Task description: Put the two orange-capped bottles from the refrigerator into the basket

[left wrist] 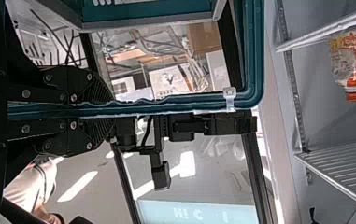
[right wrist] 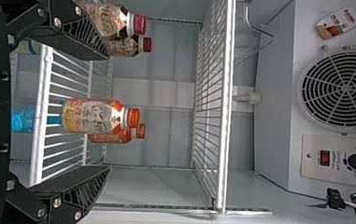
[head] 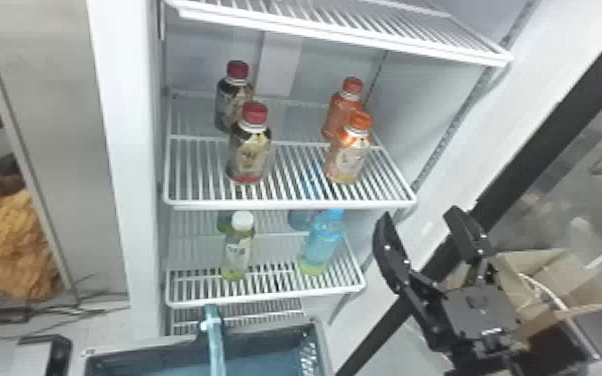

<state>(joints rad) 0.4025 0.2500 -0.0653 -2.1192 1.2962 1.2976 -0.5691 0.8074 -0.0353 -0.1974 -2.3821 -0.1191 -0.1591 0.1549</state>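
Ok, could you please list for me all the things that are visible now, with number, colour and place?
orange-capped bottles: 2, orange, right side of the second shelf down
red-capped bottles: 2, dark, left side of that shelf
white-capped bottle: 1, greenish, left on the shelf below
green item: 1, behind it, mostly hidden
blue bottles: 2, right on that lower shelf
wire shelves: 4, white, inside the refrigerator
fan grille: 1, white, high in the refrigerator
basket: 1, teal, before the lowest shelves
cardboard box: 1, brown, far right
left gripper: 1, black, gripping the basket's handle
right gripper: 1, black, open and empty, before the shelves
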